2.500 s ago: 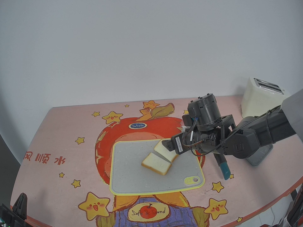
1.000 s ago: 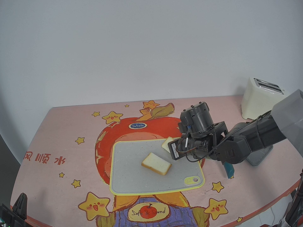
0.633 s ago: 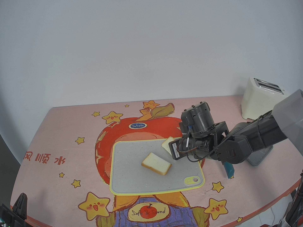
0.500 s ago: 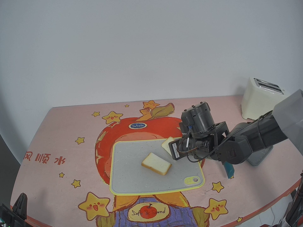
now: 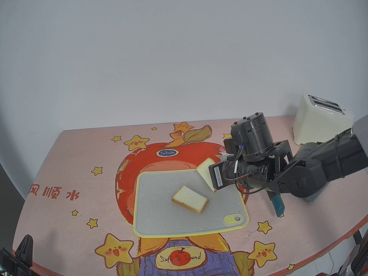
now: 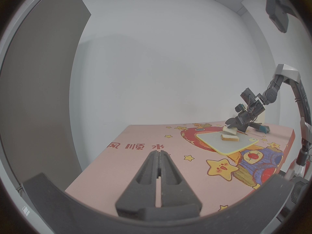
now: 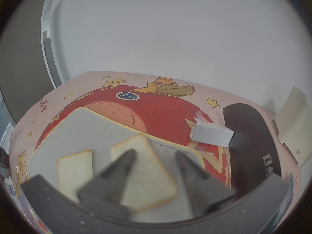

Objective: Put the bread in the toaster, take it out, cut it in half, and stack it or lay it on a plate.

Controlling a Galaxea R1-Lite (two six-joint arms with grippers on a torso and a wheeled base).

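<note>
The right gripper has pinched one bread half and lifted it off the board, ready for a plate. The left gripper is closed and empty.

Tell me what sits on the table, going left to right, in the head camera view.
flat bread half → held bread half in the right gripper → teal handle → toaster

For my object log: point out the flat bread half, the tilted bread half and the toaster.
flat bread half (image 5: pixel 190 199), head view, centre of top face.
tilted bread half (image 5: pixel 205 169), head view, middle of exposed face.
toaster (image 5: pixel 316 125), head view, cream side wall.
</note>
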